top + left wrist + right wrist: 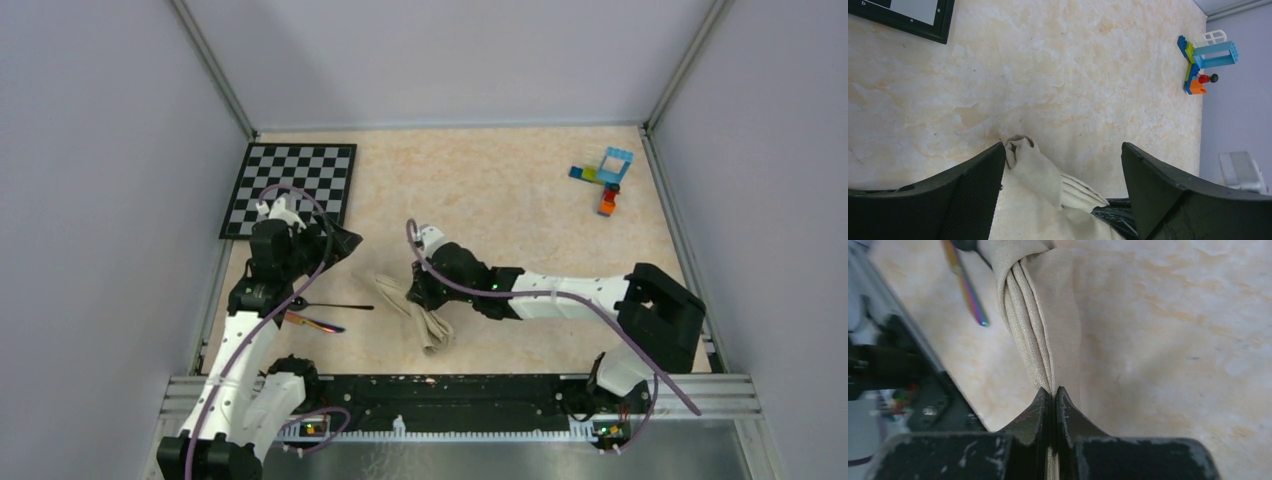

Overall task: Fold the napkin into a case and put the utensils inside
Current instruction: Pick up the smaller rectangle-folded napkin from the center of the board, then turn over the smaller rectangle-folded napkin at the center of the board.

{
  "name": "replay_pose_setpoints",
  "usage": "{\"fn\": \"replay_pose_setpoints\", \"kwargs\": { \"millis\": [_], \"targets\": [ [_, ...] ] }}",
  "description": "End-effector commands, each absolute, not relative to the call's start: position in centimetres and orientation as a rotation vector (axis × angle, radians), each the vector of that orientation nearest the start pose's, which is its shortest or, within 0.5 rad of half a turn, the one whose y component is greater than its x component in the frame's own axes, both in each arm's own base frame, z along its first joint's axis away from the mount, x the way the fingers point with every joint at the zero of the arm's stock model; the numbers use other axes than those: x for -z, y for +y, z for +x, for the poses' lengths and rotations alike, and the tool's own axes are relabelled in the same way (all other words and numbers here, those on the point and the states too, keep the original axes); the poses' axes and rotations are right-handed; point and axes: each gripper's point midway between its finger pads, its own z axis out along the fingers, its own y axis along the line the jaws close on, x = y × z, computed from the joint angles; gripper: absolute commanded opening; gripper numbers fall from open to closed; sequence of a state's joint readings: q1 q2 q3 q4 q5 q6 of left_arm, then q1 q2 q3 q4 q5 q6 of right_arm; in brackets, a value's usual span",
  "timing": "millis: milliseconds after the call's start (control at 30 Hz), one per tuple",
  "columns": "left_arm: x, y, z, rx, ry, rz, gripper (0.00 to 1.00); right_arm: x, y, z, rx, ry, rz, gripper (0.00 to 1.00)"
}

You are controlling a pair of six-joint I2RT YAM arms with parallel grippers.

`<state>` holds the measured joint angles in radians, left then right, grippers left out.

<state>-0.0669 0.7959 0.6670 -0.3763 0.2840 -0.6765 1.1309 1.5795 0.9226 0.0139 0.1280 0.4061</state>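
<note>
**Pinching a limp, pleated napkin partway along its length**

The napkin (427,320) lies near the middle of the counter (520,210), toward the near edge. It is bunched into a narrow cream strip that runs from far-left to near-right. The right jaws are clenched on it. In the right wrist view the two tips meet on a bundle of several thin layers, and the cloth fans out beyond them in long pleats.

The left jaws stand wide apart and hold nothing. They hover to the left of the strip, whose far end shows between them in the left wrist view.

The utensils lie just left of the napkin. One is a slim dark piece (340,306). The other has a rainbow sheen (318,323), and the wrist view shows it lying close beside the cloth.

The cloth looks light, thin and entirely floppy. It will probably sag and drag rather than hold any shape, and a pull at one point is likely to twist the pleats into a rope. It seems safest to grip stacked edges or corners, where several layers can be caught together. A second hold well along the strip would keep it taut. The weave looks matte, so slipping seems unlikely, but loose layers could peel out of a shallow pinch.

The cutlery looks stiff, smooth and low to the counter. It is probably best taken across the handle.
</note>
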Motion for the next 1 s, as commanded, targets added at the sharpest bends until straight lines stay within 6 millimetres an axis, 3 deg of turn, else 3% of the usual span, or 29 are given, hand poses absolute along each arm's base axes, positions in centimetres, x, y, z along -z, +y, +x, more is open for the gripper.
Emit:
{"fn": "replay_pose_setpoints", "kwargs": {
  "millis": [0, 233, 433, 567, 600, 700, 800, 900, 967],
  "targets": [
    [-19.7, -8.8, 27.1, 0.718, 2.051, -0.447, 0.90, -13.7, 40.9, 15.7, -1.357, 2.183, -0.635, 0.00],
    [-20.1, -8.9, 27.1, 0.725, 2.048, -0.444, 0.90, -13.1, 39.6, 16.5, -1.794, 2.149, -0.450, 0.00],
    [-19.6, -9.6, 27.3, 0.763, 2.072, -0.429, 0.90, -10.8, 36.2, 19.1, -1.869, 2.149, -0.315, 0.00],
    [-19.2, -10.2, 27.5, 0.805, 2.083, -0.423, 0.90, -8.7, 32.6, 21.5, -1.847, 2.182, -0.194, 0.00],
    [-19.1, -10.5, 27.5, 0.825, 2.084, -0.409, 0.91, -7.6, 31.6, 22.2, -1.821, 2.217, -0.158, 0.04],
    [-18.9, -12.2, 27.5, 0.932, 2.092, -0.321, 0.89, -4.5, 28.0, 24.2, -1.625, 2.313, -0.109, 0.30],
    [-18.4, -14.1, 27.3, 1.040, 2.115, -0.217, 0.89, -3.5, 24.7, 26.0, -1.228, 2.443, -0.195, 0.50],
    [-17.8, -17.2, 26.9, 1.157, 2.143, -0.081, 0.85, -6.0, 21.5, 27.1, -0.768, 2.466, -0.286, 0.57],
    [-17.2, -19.4, 27.0, 1.228, 2.161, -0.024, 0.81, -8.2, 21.1, 26.7, -0.653, 2.441, -0.355, 0.57]
  ]
}}
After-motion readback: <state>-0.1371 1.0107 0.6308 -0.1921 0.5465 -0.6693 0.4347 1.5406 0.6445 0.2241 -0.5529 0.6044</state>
